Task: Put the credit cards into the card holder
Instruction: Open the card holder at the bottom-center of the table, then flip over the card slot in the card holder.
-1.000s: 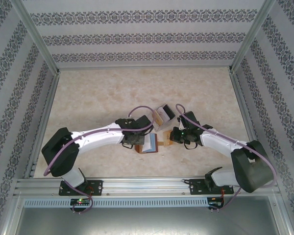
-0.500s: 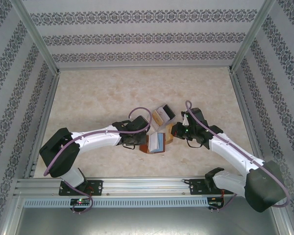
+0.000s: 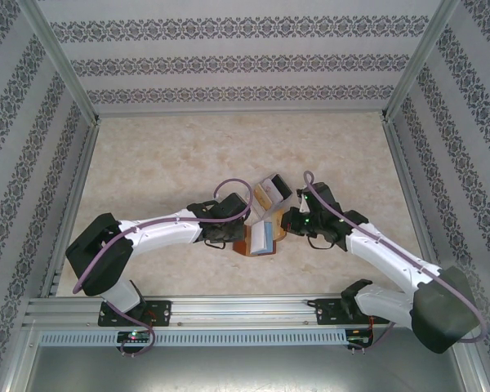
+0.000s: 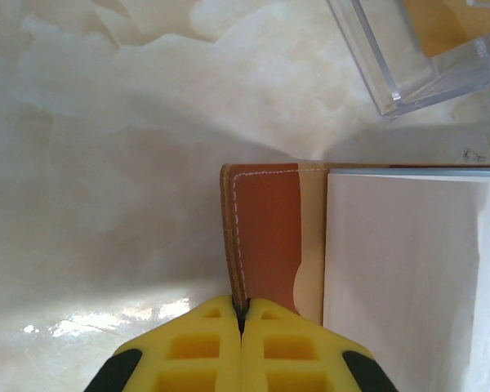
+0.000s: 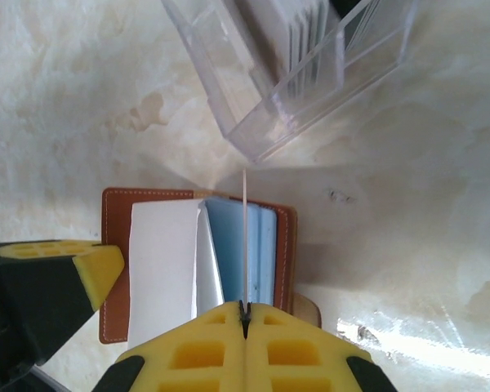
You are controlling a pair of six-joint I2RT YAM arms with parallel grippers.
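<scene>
Marbled beige tabletop [image 3: 163, 163], patterned walls [image 3: 229, 61] on three sides, aluminium frame rail [image 3: 245, 306] along the near edge. Both your arms reach toward the middle and meet just on the near side of centre.

Your left end effector [image 4: 241, 309]: yellow fingers [image 4: 196, 347] pressed together, clamped on the left edge of the card holder [image 4: 265, 237]. The brown leather edge runs straight into the seam between them. The holder lies open on the tabletop, with a stitched brown border and pale lining. A white card [image 4: 400, 278] sits in it and covers most of the right side in your left wrist view.

Your right end effector [image 5: 245, 309]: fingers together, clamped on a thin card [image 5: 244, 237] seen edge-on, standing upright over the open holder. You can't tell its colour from that angle. In the right wrist view it lines up over the light blue card [image 5: 264, 245] in the holder's right half, and the white card is left of the blue one. You can't tell whether the thin card's far edge touches the holder.

The clear case [image 5: 294, 82] lies on the tabletop just beyond the holder, apart from it, with more cards [image 5: 306, 33] standing inside. The left wrist view shows a tan card [image 4: 445, 20] in it.

From the top camera, the holder sits between your two end effectors, the left one at its left side and the right one at its far-right corner.
</scene>
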